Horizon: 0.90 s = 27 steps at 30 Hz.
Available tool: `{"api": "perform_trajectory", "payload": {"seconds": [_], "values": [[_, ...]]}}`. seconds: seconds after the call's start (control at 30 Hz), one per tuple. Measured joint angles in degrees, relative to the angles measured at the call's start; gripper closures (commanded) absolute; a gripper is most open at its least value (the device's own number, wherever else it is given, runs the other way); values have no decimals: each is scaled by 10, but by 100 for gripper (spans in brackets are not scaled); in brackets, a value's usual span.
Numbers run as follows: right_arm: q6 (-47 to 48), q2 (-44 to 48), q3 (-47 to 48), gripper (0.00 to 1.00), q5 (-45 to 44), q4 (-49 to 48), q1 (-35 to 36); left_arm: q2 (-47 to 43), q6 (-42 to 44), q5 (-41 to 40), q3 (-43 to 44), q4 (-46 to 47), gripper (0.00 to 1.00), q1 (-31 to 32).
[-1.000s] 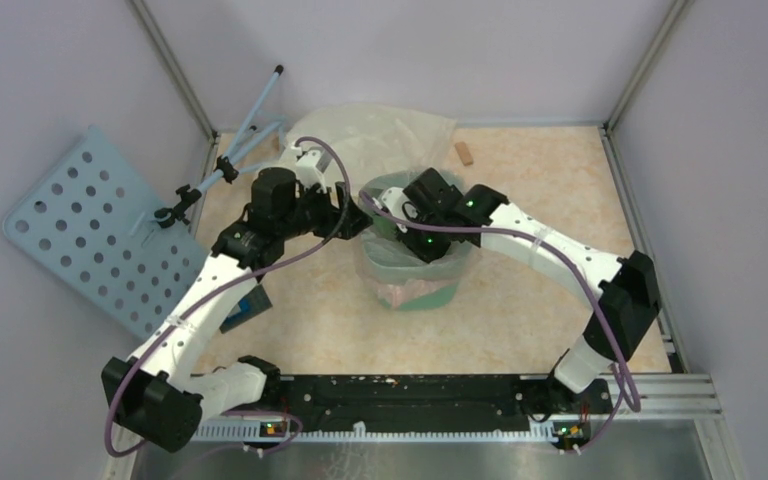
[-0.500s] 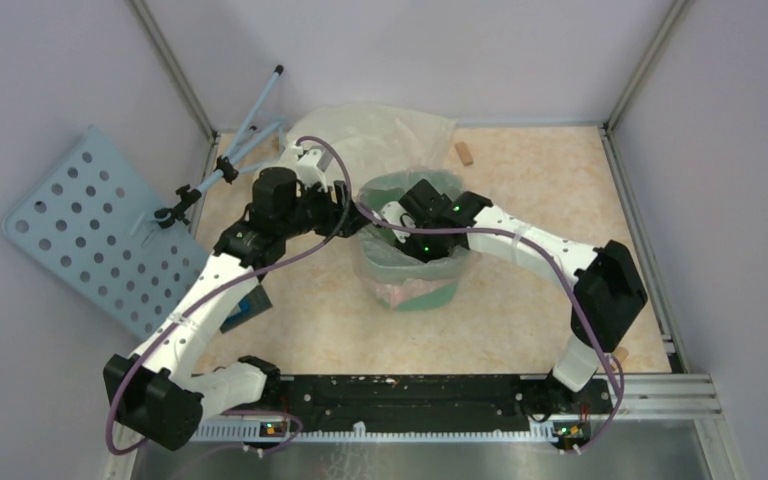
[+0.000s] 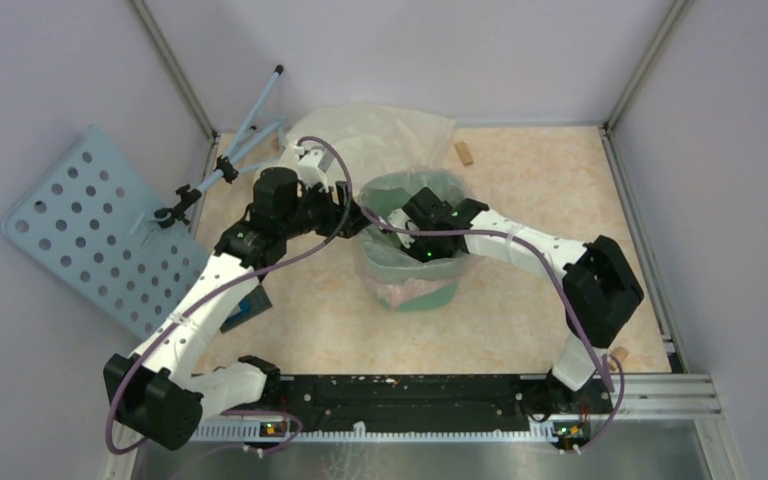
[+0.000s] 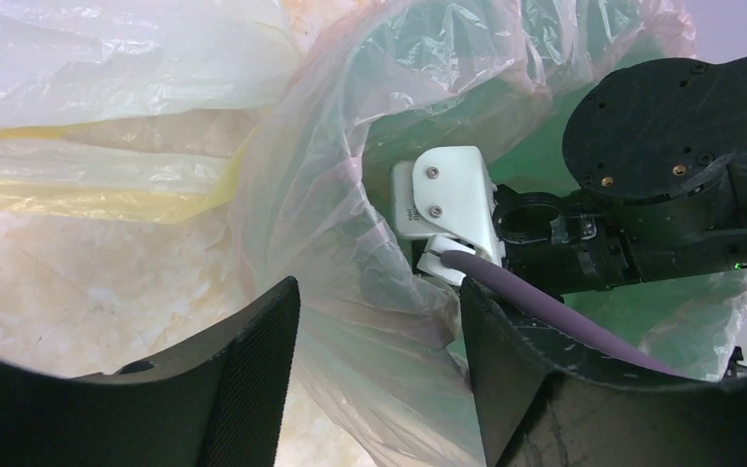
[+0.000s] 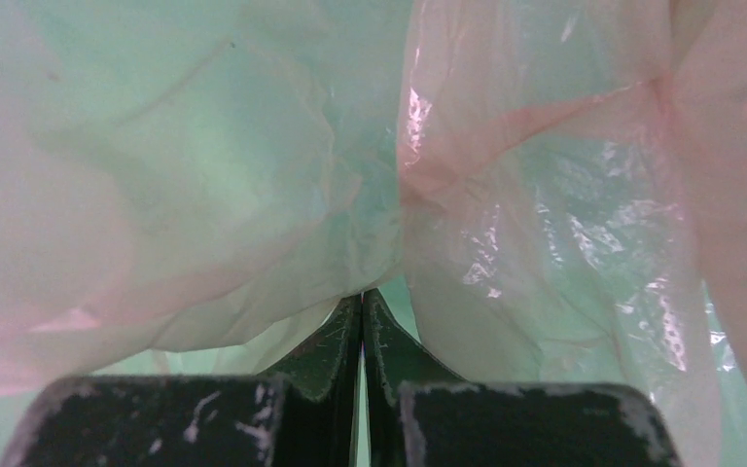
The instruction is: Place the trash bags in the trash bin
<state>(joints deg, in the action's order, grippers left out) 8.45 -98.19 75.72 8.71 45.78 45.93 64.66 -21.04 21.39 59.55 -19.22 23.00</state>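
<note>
The mint-green trash bin stands mid-table with the thin pale-pink trash bag lining it and draped over its rim. My left gripper is at the bin's left rim. In the left wrist view it is open, one finger outside and one inside, with a fold of the bag between them. My right arm's wrist reaches down into the bin, hiding its fingers from above. In the right wrist view the right gripper is shut, its tips against the bag's film, green wall behind.
A larger pale-yellow bag lies behind the bin, also beside the left gripper. A blue perforated board and blue rods stand at the left. Small wooden blocks lie on the table, and a dark flat object lies under the left arm.
The right arm has moved down, its wrist sinking further into the bin. The left gripper has kept its place at the rim, its jaws slightly narrower.
</note>
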Motion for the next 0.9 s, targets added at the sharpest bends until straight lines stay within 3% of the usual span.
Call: {"api": "perform_trajectory", "payload": {"seconds": [0.13, 0.37, 0.9], "values": [[-5, -7, 1, 100, 2, 1, 0, 0, 0, 1, 0, -3, 18, 0], [-12, -42, 20, 100, 2, 9, 0, -9, 0, 0, 24, -31, 9, 0], [-29, -78, 30, 100, -13, -10, 0, -97, 22, -76, 83, -69, 6, 0]]}}
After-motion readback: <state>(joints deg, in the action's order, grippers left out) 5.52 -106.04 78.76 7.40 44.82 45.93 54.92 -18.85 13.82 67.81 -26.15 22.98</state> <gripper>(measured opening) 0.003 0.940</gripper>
